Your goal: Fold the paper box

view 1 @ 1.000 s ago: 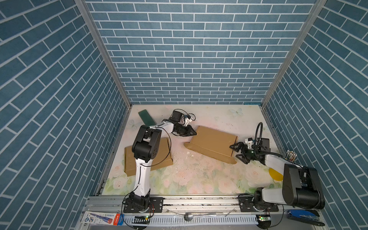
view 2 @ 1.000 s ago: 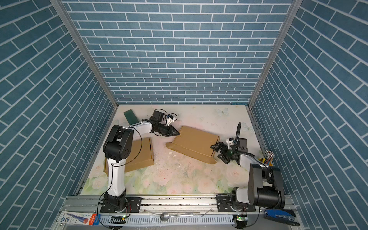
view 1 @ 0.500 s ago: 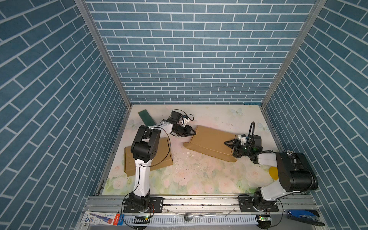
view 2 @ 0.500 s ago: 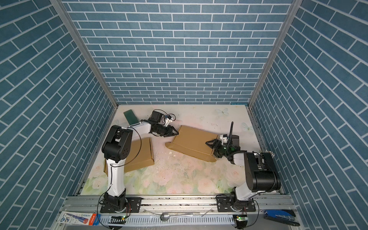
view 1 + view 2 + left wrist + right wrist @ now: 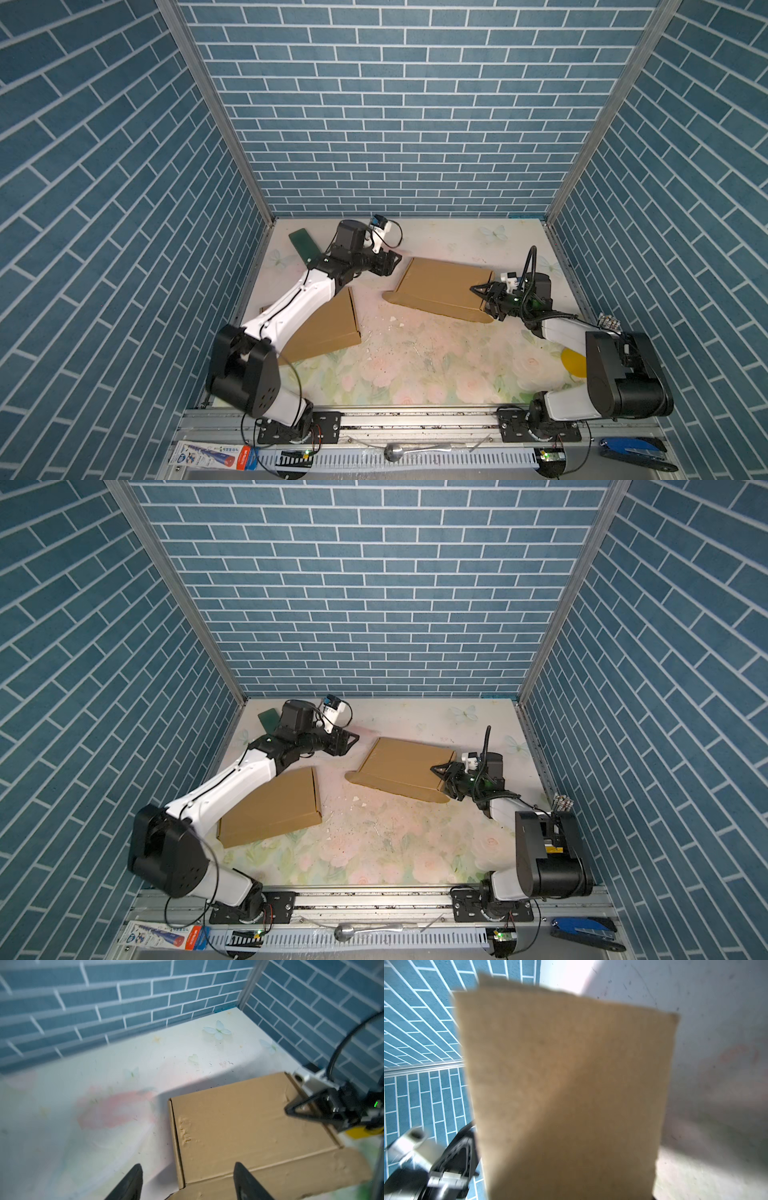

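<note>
The paper box (image 5: 440,286) (image 5: 403,766) is a flat brown carton lying closed mid-table, with a rounded flap along its near edge. My left gripper (image 5: 392,262) (image 5: 187,1167) hovers open at the box's far left corner (image 5: 176,1178), touching nothing. My right gripper (image 5: 484,301) (image 5: 442,781) straddles the box's right end. One finger (image 5: 289,1110) lies over the top face and the other sits at the lower edge. In the right wrist view the box (image 5: 566,1084) fills the middle of the frame and hides the jaws.
A second brown carton (image 5: 328,328) lies flat under the left arm. A green card (image 5: 305,245) sits at the back left and a yellow piece (image 5: 573,361) beside the right arm. White crumbs (image 5: 392,320) dot the mat. Brick walls close three sides.
My left gripper opened and let go of the box's far left corner. My right gripper moved in from the right onto the box's right end and its jaws narrowed.
</note>
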You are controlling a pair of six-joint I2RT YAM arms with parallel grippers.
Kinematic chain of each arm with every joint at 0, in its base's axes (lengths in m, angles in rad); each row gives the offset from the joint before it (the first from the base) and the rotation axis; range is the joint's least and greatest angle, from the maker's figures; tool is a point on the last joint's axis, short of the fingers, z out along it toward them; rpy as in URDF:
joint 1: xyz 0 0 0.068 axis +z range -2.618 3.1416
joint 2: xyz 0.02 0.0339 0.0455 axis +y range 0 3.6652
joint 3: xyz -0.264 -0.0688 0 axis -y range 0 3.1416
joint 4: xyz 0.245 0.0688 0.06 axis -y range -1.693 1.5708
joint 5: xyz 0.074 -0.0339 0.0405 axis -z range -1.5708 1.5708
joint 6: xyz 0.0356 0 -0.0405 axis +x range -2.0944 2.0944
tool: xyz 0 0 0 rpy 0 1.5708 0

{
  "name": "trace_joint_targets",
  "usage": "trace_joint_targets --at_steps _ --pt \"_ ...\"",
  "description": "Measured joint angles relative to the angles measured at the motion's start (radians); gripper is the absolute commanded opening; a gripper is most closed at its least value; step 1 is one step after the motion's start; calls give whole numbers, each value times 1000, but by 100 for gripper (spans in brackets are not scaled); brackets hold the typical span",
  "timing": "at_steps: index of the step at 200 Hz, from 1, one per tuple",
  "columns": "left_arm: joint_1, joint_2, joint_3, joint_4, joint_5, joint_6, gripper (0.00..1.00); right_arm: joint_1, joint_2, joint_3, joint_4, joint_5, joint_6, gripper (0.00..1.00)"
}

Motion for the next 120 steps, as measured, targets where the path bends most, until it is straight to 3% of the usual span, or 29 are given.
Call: trace_joint_targets --at_steps 41,85,120 --pt "-259 -129 -161 53 -178 390 85 -9 -44 34 -79 -21 56 39" --pt "-352 -134 -203 45 -261 681 86 -9 -90 35 -117 -76 134 35" --pt "-413 -89 -201 42 -309 804 86 -9 -134 40 -172 -113 162 35"
